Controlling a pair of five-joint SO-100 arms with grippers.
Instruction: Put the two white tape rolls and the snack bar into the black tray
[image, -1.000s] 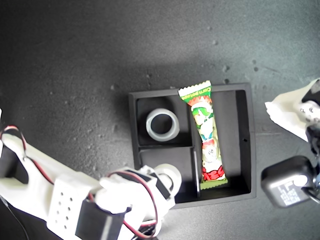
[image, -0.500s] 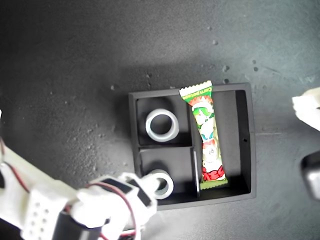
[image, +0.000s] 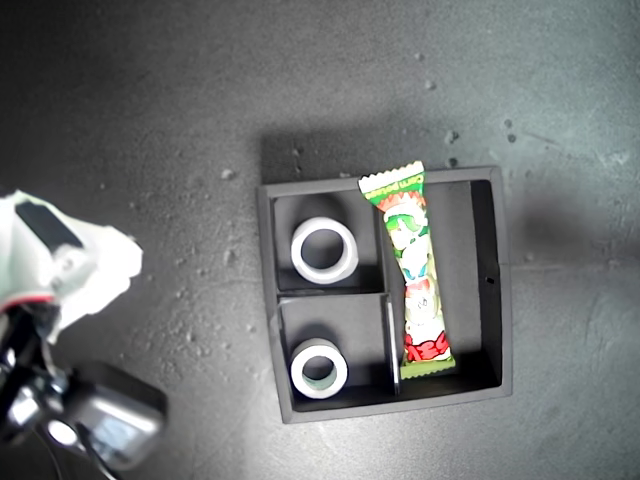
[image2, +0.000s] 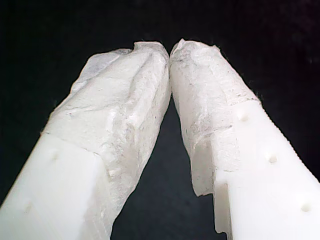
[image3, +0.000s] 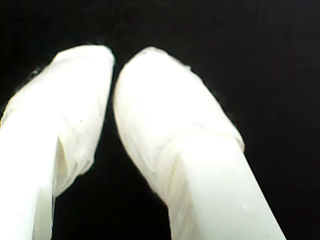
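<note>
A dark grey, speckled table (image: 150, 120) fills the exterior view, bare on all sides of the black tray (image: 500, 300), which sits right of centre. In its long compartment, toward the exterior view's right, the snack bar (image: 412, 275) lies lengthwise, its long axis running from the view's top to its bottom, green crimped end at the top and resting on the tray's far wall, red print at the bottom. There is writing on the green end, but we cannot read it. The larger tape roll (image: 324, 250) lies flat, hole up, in the upper small compartment; the smaller tape roll (image: 318, 368) lies flat in the lower one, close to the tray's lower wall. An arm (image: 60, 330) shows at the exterior view's lower left, well apart from the tray; we cannot tell which arm it is.

In the first wrist view, my first gripper (image2: 170, 52) has its tape-wrapped tips touching, nothing between them, against blackness.

In the second wrist view, my second gripper (image3: 114, 67) is nearly closed, a thin dark gap between the tips, holding nothing.
</note>
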